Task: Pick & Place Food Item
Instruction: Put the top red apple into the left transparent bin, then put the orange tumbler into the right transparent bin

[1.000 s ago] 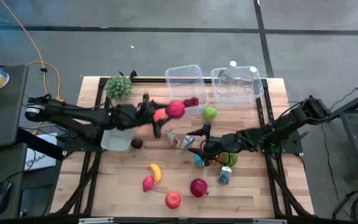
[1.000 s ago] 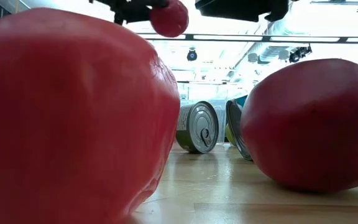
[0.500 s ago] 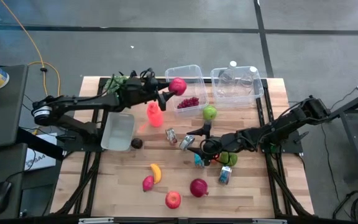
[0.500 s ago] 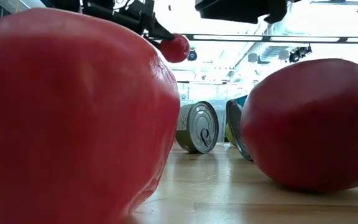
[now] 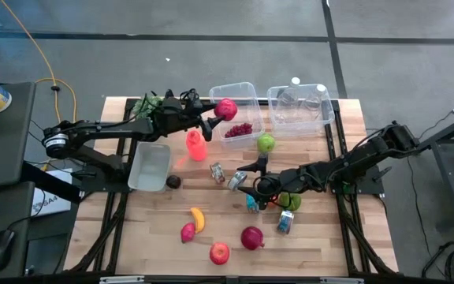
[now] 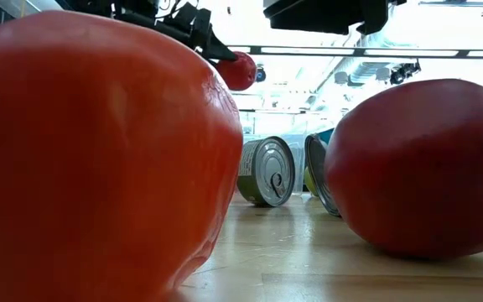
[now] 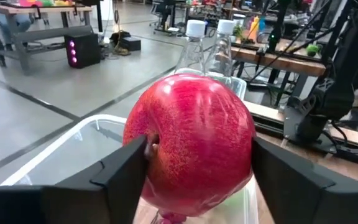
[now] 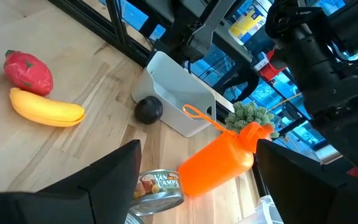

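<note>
The left pincer grasps the red pomegranate above the clear bin, poised, it seems, to drop it there beside the grapes; the right pincer waits released, well above the worktop, near the cans.

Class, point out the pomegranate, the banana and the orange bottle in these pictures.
Pomegranate (image 7: pixel 194 140): left wrist view, front skin.
Banana (image 8: pixel 45 107): right wrist view, middle.
Orange bottle (image 8: pixel 219 160): right wrist view, body.

Two red fruits fill the low view, edges cropped; cans partly hidden.
</note>
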Robot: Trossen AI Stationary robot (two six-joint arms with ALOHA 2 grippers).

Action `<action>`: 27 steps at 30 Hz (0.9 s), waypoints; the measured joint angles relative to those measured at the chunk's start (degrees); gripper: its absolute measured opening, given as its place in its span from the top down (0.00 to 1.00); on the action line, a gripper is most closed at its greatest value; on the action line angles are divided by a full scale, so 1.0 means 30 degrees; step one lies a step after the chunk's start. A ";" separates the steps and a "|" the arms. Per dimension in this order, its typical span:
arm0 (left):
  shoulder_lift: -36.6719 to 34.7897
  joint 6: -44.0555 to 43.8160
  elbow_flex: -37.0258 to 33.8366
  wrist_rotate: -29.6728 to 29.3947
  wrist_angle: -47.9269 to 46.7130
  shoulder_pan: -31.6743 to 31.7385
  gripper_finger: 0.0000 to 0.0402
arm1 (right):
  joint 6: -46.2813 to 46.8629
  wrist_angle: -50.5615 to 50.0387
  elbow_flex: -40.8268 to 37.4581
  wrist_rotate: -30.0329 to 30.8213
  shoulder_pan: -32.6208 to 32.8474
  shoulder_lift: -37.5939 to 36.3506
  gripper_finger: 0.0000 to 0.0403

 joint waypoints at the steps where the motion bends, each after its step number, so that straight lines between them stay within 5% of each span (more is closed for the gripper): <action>1: 0.0000 0.0028 0.0003 0.0000 0.0000 -0.0010 0.31 | 0.0000 0.0007 0.0000 0.0000 0.0000 0.0006 0.24; 7: 0.0149 0.0180 0.0003 0.0000 -0.0008 -0.0010 0.17 | -0.0005 0.0015 0.0000 -0.0007 0.0000 0.0002 0.24; 14: 0.0269 0.0074 0.0010 0.0068 0.0212 -0.0010 0.14 | 0.0000 -0.0077 0.0000 -0.0007 0.0000 0.0000 0.24; 19: -0.0599 -0.0742 0.0003 0.3711 -0.0185 -0.0010 0.14 | 0.0080 -0.0276 0.0000 -0.0007 0.0000 0.0000 0.24; 24: -0.2563 -0.0676 0.0010 0.5617 -0.3568 -0.0014 0.14 | 0.0206 -0.0568 0.0000 -0.0007 0.0000 0.0000 0.24; 27: -0.4049 0.2120 0.0010 0.6053 -0.7960 0.0157 0.14 | 0.0577 -0.0721 0.0000 -0.0007 0.0000 0.0000 0.24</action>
